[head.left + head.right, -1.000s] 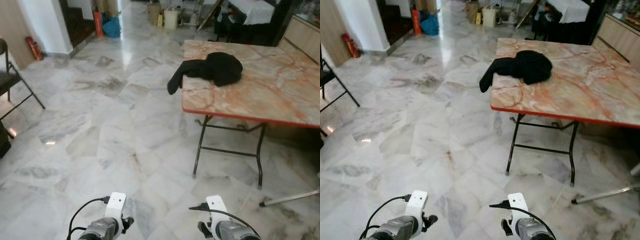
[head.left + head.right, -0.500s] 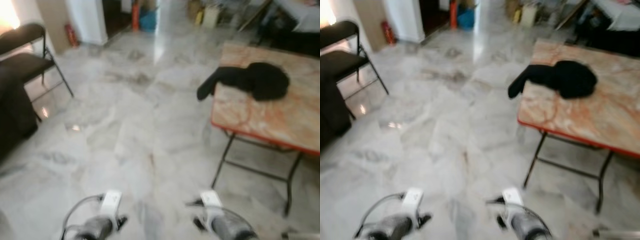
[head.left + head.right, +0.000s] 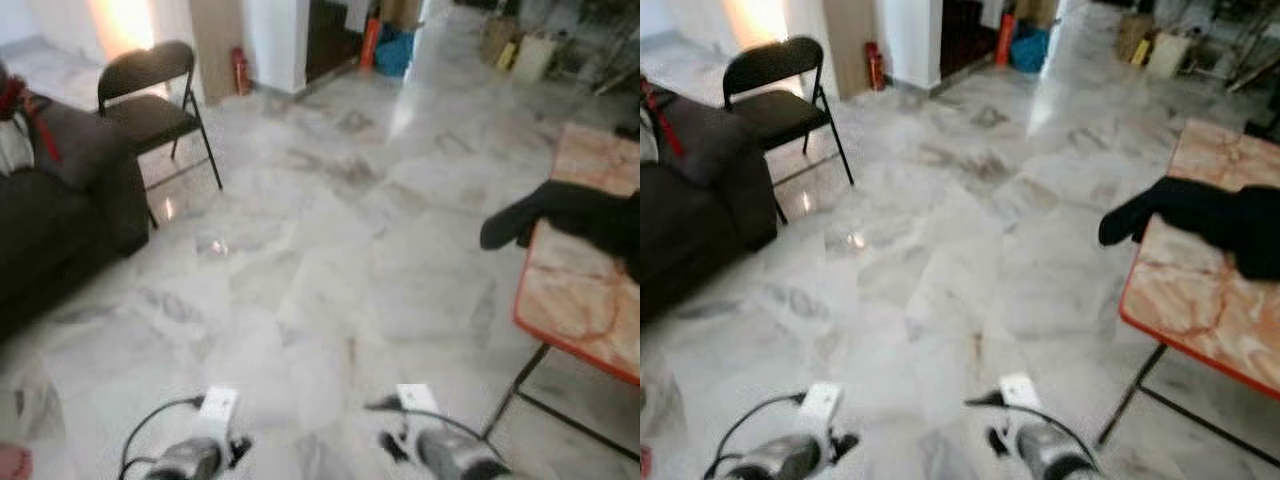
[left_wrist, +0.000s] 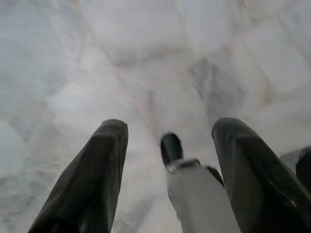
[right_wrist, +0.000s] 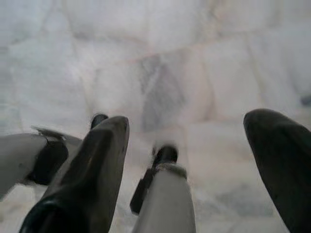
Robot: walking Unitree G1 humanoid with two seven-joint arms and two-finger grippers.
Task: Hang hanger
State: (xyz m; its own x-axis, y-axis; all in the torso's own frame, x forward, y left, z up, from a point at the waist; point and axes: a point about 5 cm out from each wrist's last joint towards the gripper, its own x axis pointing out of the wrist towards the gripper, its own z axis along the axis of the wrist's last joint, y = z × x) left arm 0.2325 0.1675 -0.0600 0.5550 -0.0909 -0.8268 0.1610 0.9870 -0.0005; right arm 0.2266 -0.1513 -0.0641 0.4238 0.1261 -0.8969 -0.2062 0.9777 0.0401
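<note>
My left gripper (image 4: 170, 127) hangs low over the marble floor with its two black fingers spread open and nothing between them. My right gripper (image 5: 190, 121) is open too, above the same pale tiles. In the eye views both silver wrists, the left arm (image 3: 195, 455) and the right arm (image 3: 440, 455), sit at the bottom edge. A black garment (image 3: 575, 215) lies on the orange marbled folding table (image 3: 570, 305) at the right, one sleeve hanging over the edge.
A dark sofa (image 3: 50, 210) stands at the left, with a black folding chair (image 3: 150, 95) behind it. A red fire extinguisher (image 3: 240, 72) leans by the white wall. A blue bag (image 3: 395, 55) and boxes sit far back. Open marble floor (image 3: 330, 250) lies ahead.
The camera has swung to the left: the table and garment slid to the right edge, and the sofa and chair came into view. Both arms keep their low pose.
</note>
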